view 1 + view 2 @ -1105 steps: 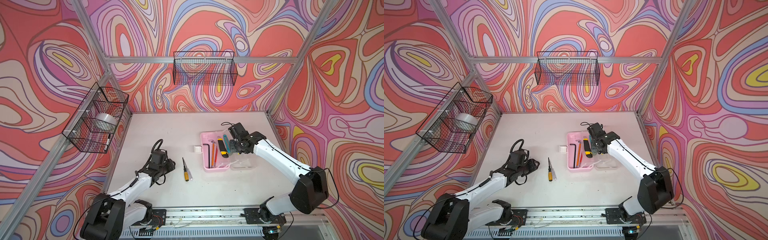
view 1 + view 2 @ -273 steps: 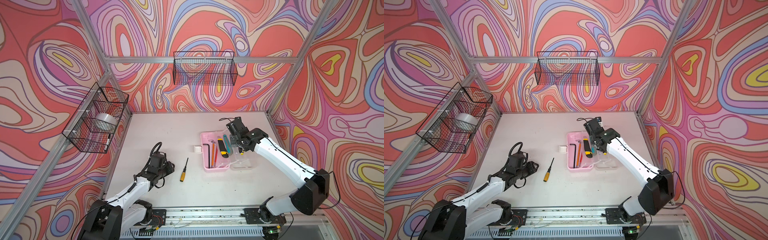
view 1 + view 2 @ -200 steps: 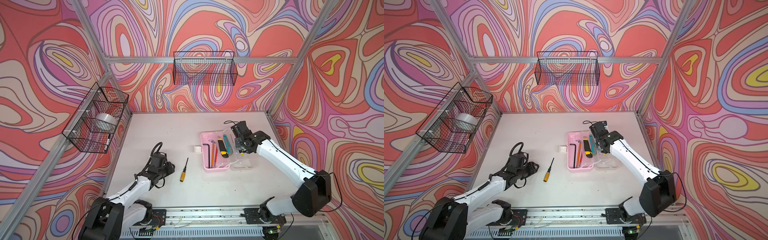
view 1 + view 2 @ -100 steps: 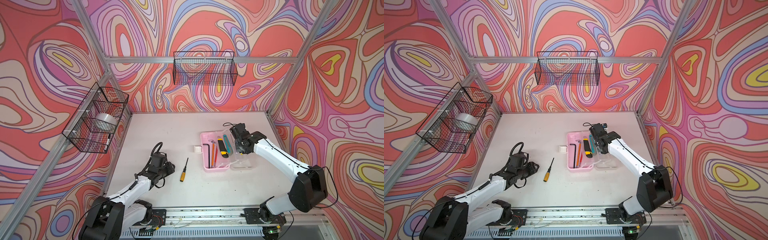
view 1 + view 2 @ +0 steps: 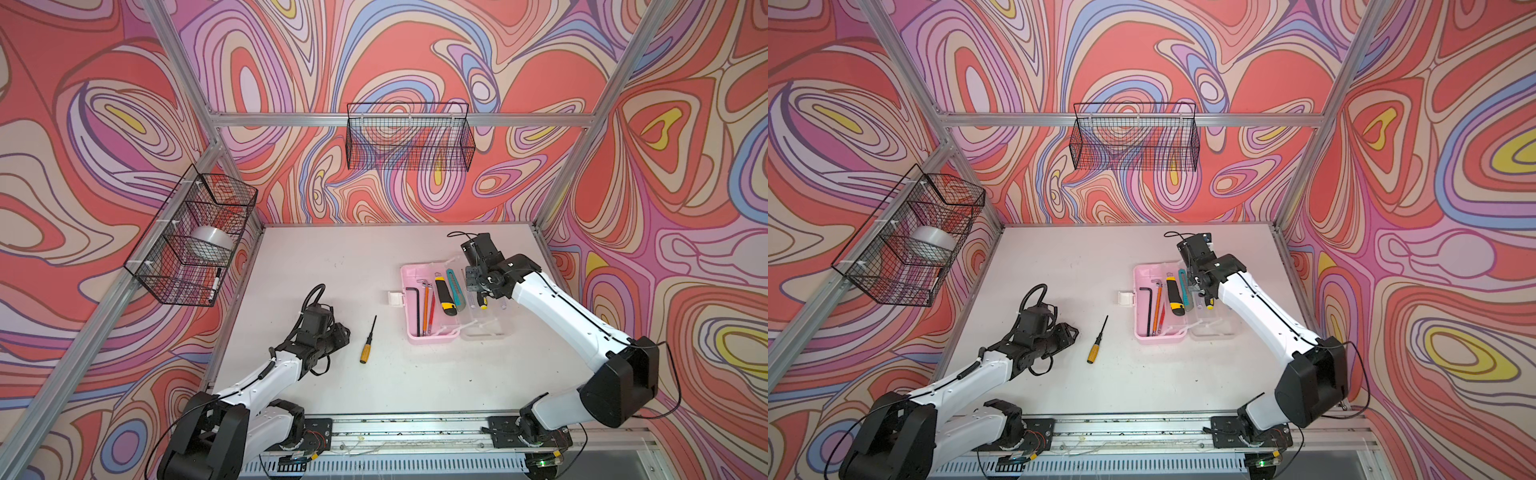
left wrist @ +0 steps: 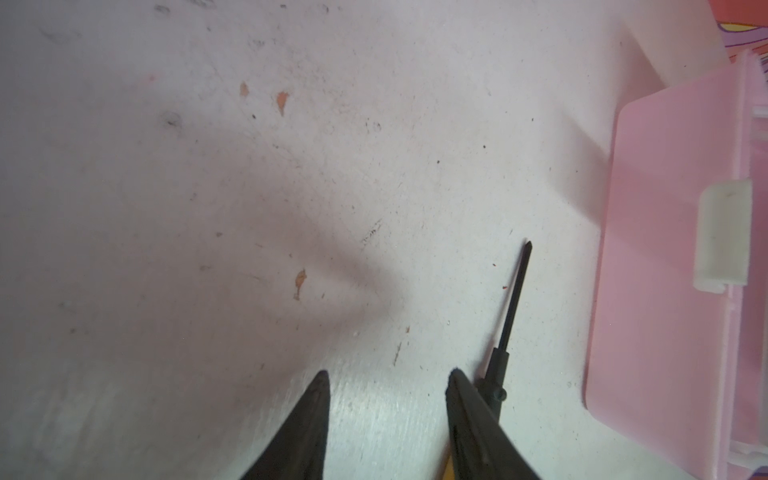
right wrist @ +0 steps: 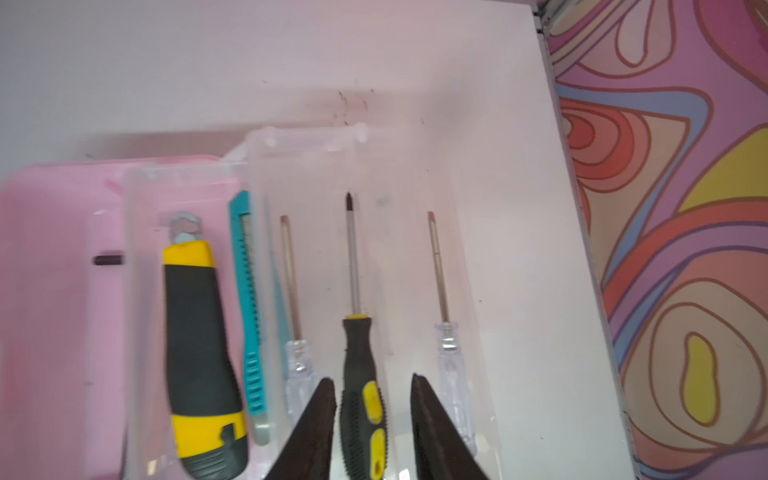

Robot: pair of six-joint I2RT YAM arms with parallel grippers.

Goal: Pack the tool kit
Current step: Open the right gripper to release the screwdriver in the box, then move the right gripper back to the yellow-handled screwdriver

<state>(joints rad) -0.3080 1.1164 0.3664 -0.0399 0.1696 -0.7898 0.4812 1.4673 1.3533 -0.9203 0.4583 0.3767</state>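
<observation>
The tool kit's pale-pink case [image 5: 415,336] lies open mid-table, its translucent lid [image 5: 488,330] flat to its right. In the case lie a black hex key [image 5: 413,303], a yellow-black knife [image 7: 199,353] and a teal knife [image 7: 249,299]. In the lid, a black-yellow screwdriver [image 7: 353,257] rests between two clear-handled ones [image 7: 293,291]. My right gripper [image 7: 372,378] is well above its handle, open and empty. An orange-handled screwdriver [image 5: 368,347] lies on the table left of the case. My left gripper [image 6: 388,371] hovers open beside it, holding nothing.
A black wire basket [image 5: 409,141] hangs on the back wall. Another wire basket [image 5: 191,245] on the left wall holds a tape roll [image 5: 210,239] and a marker [image 5: 214,284]. The case's white latch [image 5: 395,298] sticks out on its left side.
My right gripper has risen over the lid and opened, leaving the black-yellow screwdriver lying in it. The left arm and the orange-handled screwdriver have stayed put over the last second.
</observation>
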